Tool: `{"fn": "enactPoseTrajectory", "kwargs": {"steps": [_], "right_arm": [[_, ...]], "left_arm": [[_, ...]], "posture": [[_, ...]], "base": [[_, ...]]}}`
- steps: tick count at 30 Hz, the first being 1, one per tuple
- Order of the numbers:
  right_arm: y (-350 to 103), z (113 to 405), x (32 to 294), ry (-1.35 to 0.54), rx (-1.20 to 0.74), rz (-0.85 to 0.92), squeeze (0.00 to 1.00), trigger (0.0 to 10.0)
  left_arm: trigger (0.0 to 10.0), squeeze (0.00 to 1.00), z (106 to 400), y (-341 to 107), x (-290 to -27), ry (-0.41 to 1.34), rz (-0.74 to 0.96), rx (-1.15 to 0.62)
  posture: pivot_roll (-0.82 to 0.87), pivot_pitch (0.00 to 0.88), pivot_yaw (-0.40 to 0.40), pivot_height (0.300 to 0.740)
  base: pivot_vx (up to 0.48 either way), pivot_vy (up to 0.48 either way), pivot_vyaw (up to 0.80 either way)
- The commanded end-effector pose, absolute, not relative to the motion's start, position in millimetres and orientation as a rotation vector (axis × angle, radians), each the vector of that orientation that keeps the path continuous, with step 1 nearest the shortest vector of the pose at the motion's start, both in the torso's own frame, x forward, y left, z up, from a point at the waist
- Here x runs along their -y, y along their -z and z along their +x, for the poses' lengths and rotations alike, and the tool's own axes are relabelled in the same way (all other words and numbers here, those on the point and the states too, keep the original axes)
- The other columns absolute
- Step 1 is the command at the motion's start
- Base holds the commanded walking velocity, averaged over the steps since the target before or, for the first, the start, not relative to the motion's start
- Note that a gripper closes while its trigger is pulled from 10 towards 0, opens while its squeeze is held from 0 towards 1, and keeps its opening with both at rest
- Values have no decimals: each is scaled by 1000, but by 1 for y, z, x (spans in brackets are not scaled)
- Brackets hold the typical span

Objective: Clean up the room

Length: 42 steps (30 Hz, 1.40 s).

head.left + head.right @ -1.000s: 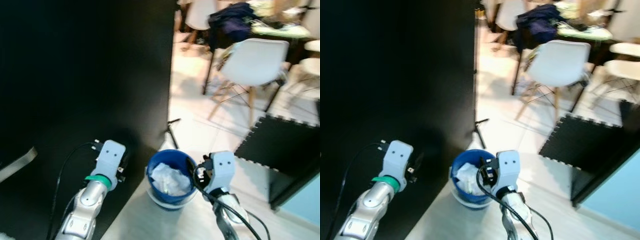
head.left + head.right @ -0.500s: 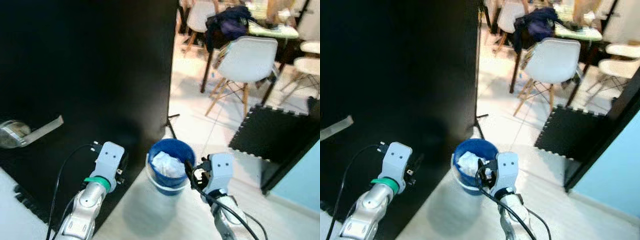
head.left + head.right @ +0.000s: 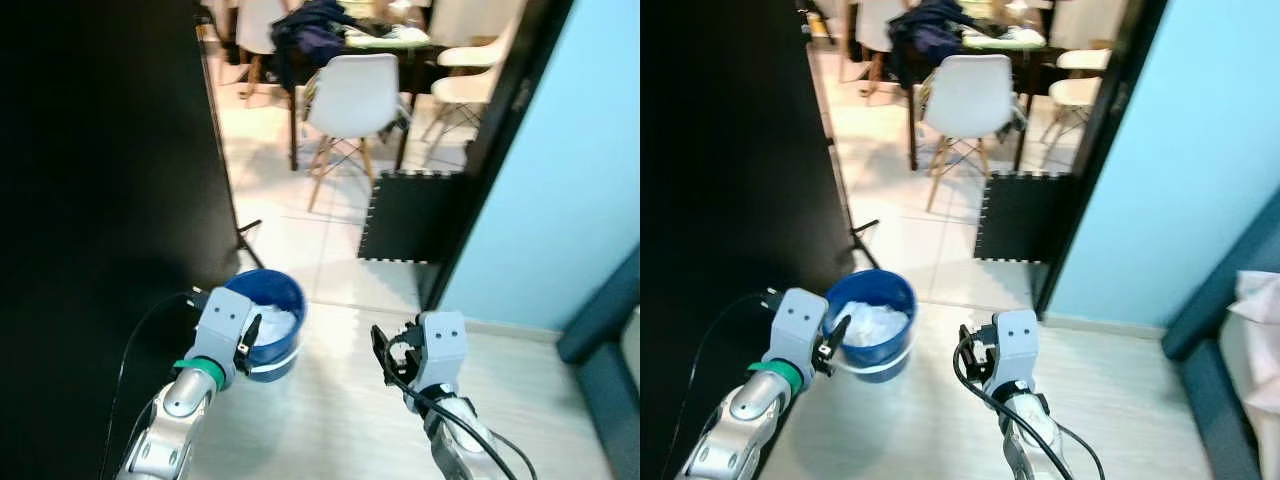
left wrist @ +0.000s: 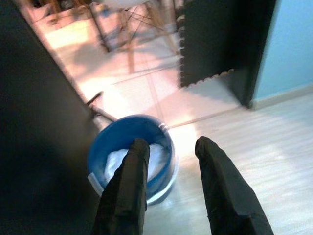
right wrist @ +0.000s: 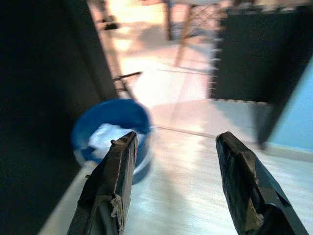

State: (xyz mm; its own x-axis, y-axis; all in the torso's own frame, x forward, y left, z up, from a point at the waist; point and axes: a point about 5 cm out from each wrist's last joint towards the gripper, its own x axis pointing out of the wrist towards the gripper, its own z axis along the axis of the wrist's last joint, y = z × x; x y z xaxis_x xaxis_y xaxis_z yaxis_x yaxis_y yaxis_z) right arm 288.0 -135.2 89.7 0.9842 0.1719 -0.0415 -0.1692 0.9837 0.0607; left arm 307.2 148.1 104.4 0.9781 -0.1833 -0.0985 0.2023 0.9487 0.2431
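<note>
Bucket w/ white waste sitting on floor just ahead of left gripper. Both grippers, incl. right gripper, hanging jaws apart, carrying nothing. Risk: robot clipping bucket, tipping contents.

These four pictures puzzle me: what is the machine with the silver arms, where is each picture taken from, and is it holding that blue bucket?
It is a walking household robot with two silver arms, each ending in two long black fingers. The two wide pictures come from the two eyes of a camera on its head, looking down at the floor. The other two come from cameras on its wrists, looking along the fingers. The left gripper hangs beside the blue bucket, which stands on the floor next to a black door and holds crumpled white paper. The right gripper is open and empty. Nothing is held: the left fingers are apart too. Beyond lie a black foam mat, a white chair and a light blue wall.
</note>
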Motion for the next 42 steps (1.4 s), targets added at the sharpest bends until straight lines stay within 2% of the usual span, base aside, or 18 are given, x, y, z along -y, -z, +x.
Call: {"fn": "enactPoseTrajectory", "kwargs": {"steps": [1,42], "right_arm": [[-85,285,134,-172,-60,60,0,10000],[-86,286,133,-163,-51,66,0,10000]], "left_arm": [[10000,0,304,-98,-152,192,267,-108],[10000,0,301,-103,-138,298,231,-94]], "posture": [[-101,59,67,715],[-105,64,73,715]], "base": [[0,0,-800],[0,0,-800]]}}
